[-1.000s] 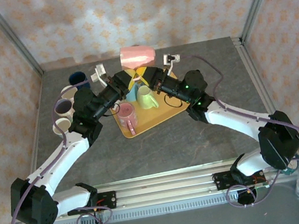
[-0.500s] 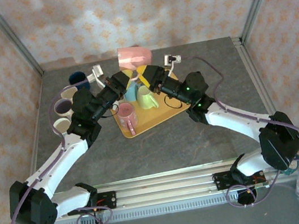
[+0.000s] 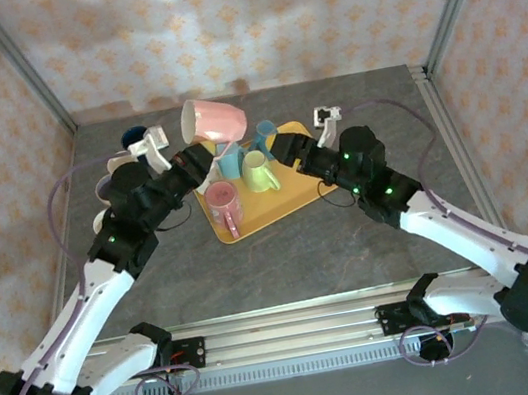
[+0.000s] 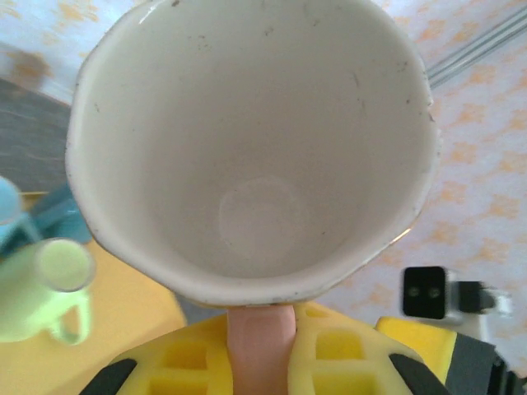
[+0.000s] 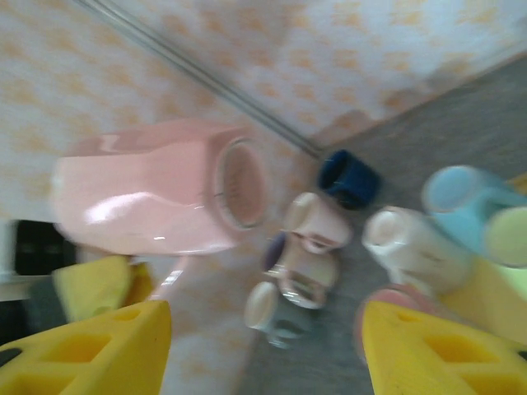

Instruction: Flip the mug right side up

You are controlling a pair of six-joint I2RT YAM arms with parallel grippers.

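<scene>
Top cam: the pink mug (image 3: 216, 122) is up in the air over the far-left corner of the yellow tray (image 3: 276, 206). It's tilted, mouth facing up and left, not upright yet. The left gripper (image 3: 201, 155) is under it. The right gripper (image 3: 281, 150) is just beside it on the right, not touching. Left wrist cam adds what the top can't: the mug's handle (image 4: 259, 341) is pinched between the 2 yellow fingers (image 4: 185, 362), so left is clamped on it, and the lens looks straight into the white inside. Right wrist cam: its 2 fingers stand wide apart, clear of the mug, which is seen from outside. Vs 1 s ago: mug lay on its side w/ both grippers together at its handle. Right has since let go and backed off, and the left arm (image 3: 105, 275) swung left and rolled the mouth up. Right wrist pic is blurred; the dark blue mug (image 5: 347, 177) is clear enough, but the other mugs (image 5: 300, 255) near it are hard to count. In top cam the left arm covers most of that cluster.
</scene>
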